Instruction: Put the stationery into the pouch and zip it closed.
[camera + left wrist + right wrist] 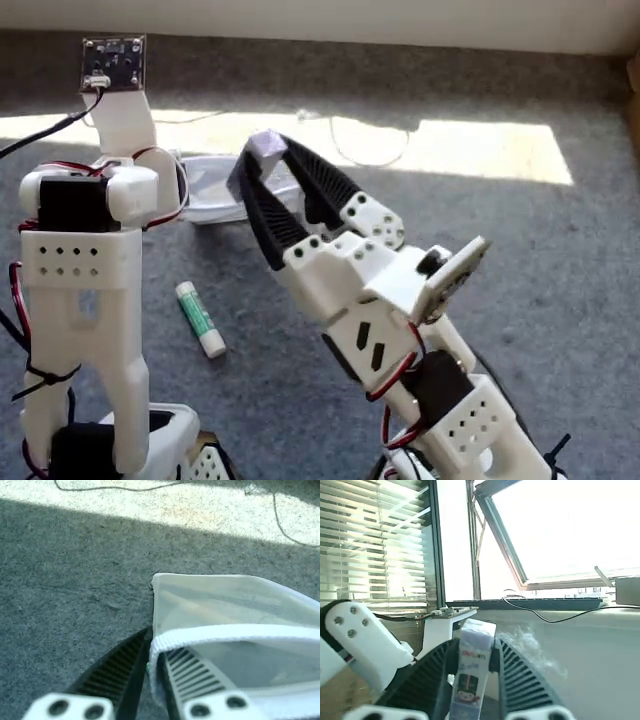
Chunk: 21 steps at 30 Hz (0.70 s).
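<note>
— Grey carpet [560, 300] is logged as the surface, with a sunlit band [480, 150] across the far side. Where is the pouch placed?

— The pouch [235, 605], white mesh, is held up over the carpet at the far side. Its bound rim is pinched by the left gripper [152, 667], jaws pressed together on the edge. The mouth looks lifted slightly, though how wide it is opened cannot be told.

— And the stationery?

— A small printed block [265, 145], likely an eraser, is clamped between the tips of the right gripper [262, 158] and raised in the air near the pouch. A glue stick [200, 318] is left lying on the carpet between the two arms, well apart from the pouch.

— Step?

— Loading is judged to be in hand: first item carried, not yet dropped in. Next, the block needs to be lowered over the held-open mouth and released inside. The glue stick is then to be fetched. Zipping is not yet started.
</note>
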Available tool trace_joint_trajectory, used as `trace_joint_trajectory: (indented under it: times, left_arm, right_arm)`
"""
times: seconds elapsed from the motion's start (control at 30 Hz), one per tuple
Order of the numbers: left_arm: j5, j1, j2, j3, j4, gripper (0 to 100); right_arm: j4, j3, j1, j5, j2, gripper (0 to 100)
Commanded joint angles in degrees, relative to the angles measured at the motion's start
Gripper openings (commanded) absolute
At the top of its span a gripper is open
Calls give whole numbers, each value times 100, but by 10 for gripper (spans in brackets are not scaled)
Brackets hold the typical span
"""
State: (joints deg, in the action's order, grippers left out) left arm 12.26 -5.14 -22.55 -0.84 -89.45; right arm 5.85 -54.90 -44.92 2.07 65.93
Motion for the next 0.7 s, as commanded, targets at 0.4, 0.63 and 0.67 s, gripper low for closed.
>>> trace_joint_trajectory:
  times: [0.4, 0.63, 0.67]
  left_arm:
    - [26, -338, 22, 31, 62, 6]
    - [26, -347, 22, 31, 53, 6]
    - [26, -347, 22, 31, 53, 6]
  right_arm:
    - [1912, -31, -171, -360, -2229, 11]
    - [2053, -48, -171, -334, -2686, 17]
    - [2044, -66, -180, -334, -2721, 22]
